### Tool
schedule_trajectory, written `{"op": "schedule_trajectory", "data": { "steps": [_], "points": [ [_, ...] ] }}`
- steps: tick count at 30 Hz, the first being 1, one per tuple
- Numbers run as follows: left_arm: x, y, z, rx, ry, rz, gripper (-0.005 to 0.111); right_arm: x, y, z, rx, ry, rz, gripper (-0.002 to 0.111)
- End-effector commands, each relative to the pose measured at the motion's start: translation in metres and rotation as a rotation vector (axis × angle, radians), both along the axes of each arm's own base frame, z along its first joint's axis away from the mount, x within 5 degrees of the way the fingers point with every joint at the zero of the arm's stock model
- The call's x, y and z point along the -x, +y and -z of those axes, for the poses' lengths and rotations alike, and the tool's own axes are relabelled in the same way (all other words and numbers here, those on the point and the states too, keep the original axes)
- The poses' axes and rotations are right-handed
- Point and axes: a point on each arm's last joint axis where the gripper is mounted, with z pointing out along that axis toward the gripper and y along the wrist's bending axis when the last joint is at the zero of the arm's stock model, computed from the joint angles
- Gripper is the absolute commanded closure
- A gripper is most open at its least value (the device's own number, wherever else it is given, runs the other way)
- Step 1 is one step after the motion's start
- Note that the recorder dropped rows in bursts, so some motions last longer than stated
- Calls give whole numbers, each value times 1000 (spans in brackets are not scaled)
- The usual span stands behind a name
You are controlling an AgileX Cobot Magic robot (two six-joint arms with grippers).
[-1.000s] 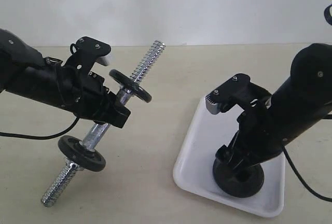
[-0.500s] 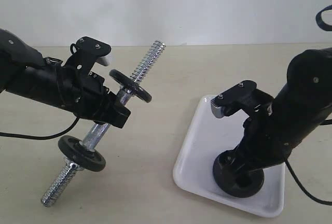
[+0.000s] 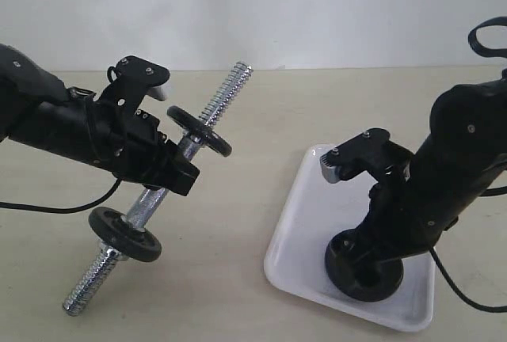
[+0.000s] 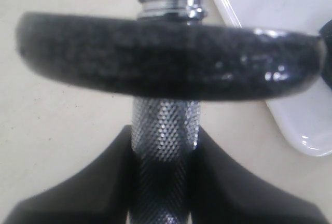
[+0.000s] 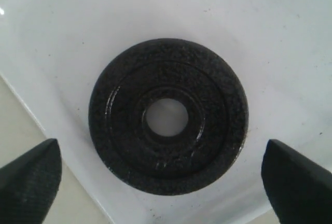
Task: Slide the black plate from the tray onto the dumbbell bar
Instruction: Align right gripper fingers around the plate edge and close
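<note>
My left gripper (image 3: 173, 169) is shut on the dumbbell bar (image 3: 215, 103) and holds it tilted above the table, one threaded end up and to the right. The bar carries two small black discs (image 3: 200, 130), one on each side of the grip. In the left wrist view the jaws (image 4: 165, 154) clamp the knurled bar (image 4: 165, 125) just below one disc (image 4: 166, 63). The black plate (image 3: 380, 285) lies flat in the white tray (image 3: 305, 219). My right gripper (image 3: 364, 256) hangs over it, open; its fingers (image 5: 31, 177) straddle the plate (image 5: 168, 116) without touching.
The tray (image 5: 249, 37) sits on the beige table at the right, and its near rim shows in the left wrist view (image 4: 306, 130). A black cable (image 3: 47, 207) trails under the left arm. A pale wall stands behind the table.
The right arm has shifted slightly right and its wrist has dropped a little over the plate. The plate, the bar and the left arm have not moved.
</note>
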Motion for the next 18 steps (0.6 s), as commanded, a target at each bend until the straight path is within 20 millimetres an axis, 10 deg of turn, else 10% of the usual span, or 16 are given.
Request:
{"op": "schedule_trajectory", "data": {
  "steps": [1,18],
  "points": [
    [-6,0,-31,58,-109,-61,102,-3,1,-2,-10,-30,3,15],
    [-6,0,-31,58,-109,-61,102,-6,4,17,3,22,28,15]
  ]
}}
